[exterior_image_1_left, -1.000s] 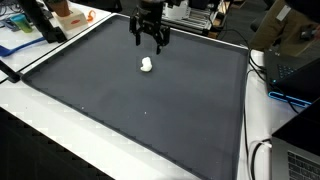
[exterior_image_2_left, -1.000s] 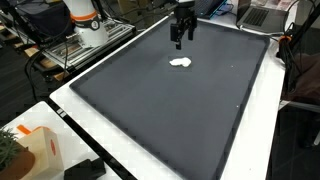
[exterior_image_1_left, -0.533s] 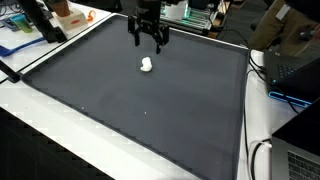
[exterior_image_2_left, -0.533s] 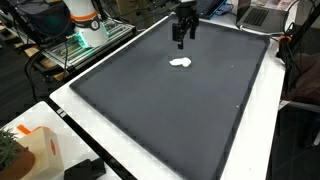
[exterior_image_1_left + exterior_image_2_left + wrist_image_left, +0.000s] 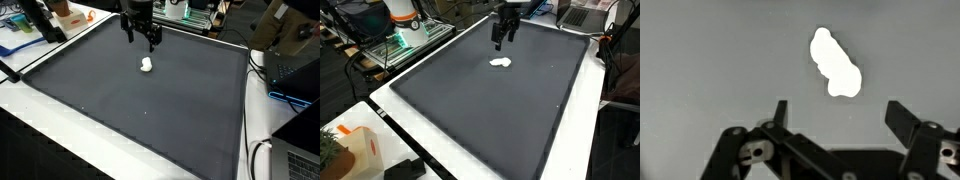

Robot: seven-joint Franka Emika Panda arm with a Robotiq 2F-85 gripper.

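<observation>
Right now your gripper (image 5: 838, 112) hangs over the dark grey mat (image 5: 150, 110), its fingers spread wide and holding nothing. In the wrist view the small white lump (image 5: 835, 63) lies on the mat at twelve o'clock, clear of the fingertips.

The white lump (image 5: 835, 63) in the upper middle of the wrist view is blown out, with no surface detail, and in both exterior views it is too small to identify. The gripper (image 5: 837, 108) is cut off by that view's bottom edge. At lower left in an exterior view, a box (image 5: 358, 152) runs out of frame.
</observation>
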